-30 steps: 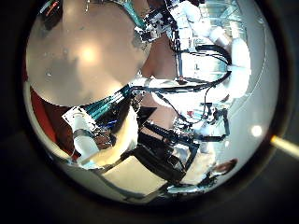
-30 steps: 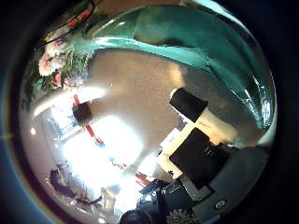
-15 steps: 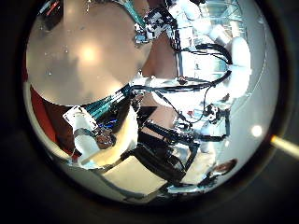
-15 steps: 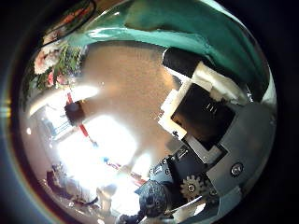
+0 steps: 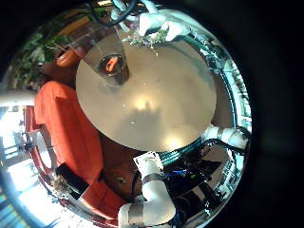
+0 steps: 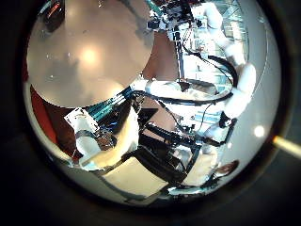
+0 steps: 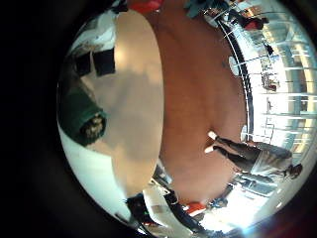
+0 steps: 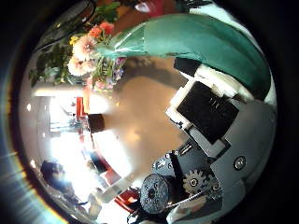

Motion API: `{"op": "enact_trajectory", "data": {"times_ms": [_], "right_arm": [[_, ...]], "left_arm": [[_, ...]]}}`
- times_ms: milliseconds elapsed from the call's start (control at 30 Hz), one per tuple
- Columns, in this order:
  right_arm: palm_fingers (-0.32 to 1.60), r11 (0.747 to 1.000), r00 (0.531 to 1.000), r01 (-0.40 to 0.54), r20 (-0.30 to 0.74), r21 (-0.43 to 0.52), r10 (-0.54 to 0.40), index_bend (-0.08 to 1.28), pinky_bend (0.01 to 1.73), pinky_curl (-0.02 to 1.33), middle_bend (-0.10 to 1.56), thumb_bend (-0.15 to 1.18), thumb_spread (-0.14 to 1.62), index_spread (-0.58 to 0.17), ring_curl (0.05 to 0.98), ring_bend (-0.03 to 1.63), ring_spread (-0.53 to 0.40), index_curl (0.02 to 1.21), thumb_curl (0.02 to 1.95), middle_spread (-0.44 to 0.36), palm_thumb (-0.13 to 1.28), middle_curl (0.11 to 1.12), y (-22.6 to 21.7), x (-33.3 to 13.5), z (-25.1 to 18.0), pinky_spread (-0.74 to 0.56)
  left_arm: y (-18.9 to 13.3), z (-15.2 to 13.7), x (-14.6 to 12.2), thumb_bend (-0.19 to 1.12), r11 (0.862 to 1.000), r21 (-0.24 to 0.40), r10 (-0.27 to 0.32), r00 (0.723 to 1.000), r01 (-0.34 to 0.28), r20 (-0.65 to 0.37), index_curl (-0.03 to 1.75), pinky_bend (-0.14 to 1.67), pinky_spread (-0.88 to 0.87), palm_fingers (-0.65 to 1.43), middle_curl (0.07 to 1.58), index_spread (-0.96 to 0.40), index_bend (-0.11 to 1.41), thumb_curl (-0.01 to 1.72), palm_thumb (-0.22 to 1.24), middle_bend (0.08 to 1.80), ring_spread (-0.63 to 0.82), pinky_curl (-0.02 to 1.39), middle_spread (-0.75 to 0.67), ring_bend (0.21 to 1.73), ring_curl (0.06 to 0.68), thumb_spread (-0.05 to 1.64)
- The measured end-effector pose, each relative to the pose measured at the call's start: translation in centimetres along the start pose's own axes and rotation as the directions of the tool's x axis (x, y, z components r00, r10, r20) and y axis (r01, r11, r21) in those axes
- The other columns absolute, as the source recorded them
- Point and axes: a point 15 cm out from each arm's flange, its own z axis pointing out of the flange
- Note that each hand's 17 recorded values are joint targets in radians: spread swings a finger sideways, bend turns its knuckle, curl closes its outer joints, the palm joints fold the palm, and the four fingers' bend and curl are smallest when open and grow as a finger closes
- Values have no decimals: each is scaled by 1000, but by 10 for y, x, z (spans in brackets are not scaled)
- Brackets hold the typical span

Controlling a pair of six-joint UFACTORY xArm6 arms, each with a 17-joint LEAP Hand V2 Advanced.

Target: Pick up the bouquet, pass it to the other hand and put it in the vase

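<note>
The bouquet (image 8: 89,51) lies across my right palm in the right thumb side palm view, its flower heads at one end and its paper wrap (image 8: 192,42) filling the view beside them. My right hand's fingers (image 8: 210,112) curl against the wrap. The right little finger side palm view shows the wrap's end (image 7: 84,117) above the round table (image 7: 129,119). In the left little finger side palm view the vase (image 5: 112,66) stands on the table (image 5: 161,104), with my right hand (image 5: 154,24) beyond it. My left hand (image 6: 94,141) is held above the table, fingers relaxed, holding nothing.
A low padded seat (image 5: 62,123) stands beside the table and leafy plants (image 5: 43,47) stand beyond it. My right arm (image 6: 230,85) reaches over the table's far side. Bare floor (image 7: 198,109) lies around the table.
My right hand's fingers have closed onto the bouquet's wrap, and the flowers have swung further into its palm view. In the left thumb side view the right hand has moved farther away.
</note>
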Motion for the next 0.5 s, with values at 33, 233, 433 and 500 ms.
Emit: {"op": "enact_trajectory", "data": {"times_ms": [33,233,433,500], "right_arm": [[1130,1000,999,13,34,24,-13,1114,1371,709,1334,71,851,-297,686,1445,-205,948,787,-171,1166,849,0,-7,-10,-202],[1126,995,956,-13,292,94,-15,1141,1350,747,1350,60,837,-272,697,1460,-197,949,864,-155,1156,846,12,-30,-58,-193],[1126,983,815,-113,580,148,6,1153,1330,779,1357,56,829,-256,700,1463,-191,943,932,-146,1153,840,19,-31,-113,-190],[1124,979,743,-127,670,160,-13,1157,1321,793,1361,53,825,-250,700,1464,-190,940,961,-143,1150,836,20,-40,-132,-188]], "left_arm": [[-1,-3,1,-22,1000,7,0,1000,0,-3,328,198,505,109,333,103,170,335,400,193,546,318,402,431,205,1104],[-7,-13,4,-22,999,44,-10,999,11,-35,331,196,505,132,335,98,175,335,400,197,537,316,388,430,205,1104],[-15,-24,16,-22,996,84,-8,994,18,-113,338,193,493,175,338,92,178,334,391,195,520,310,367,440,206,1113],[-19,-29,18,-22,994,103,-12,989,28,-145,338,195,490,180,337,95,173,334,390,191,517,311,361,450,210,1115]]}}
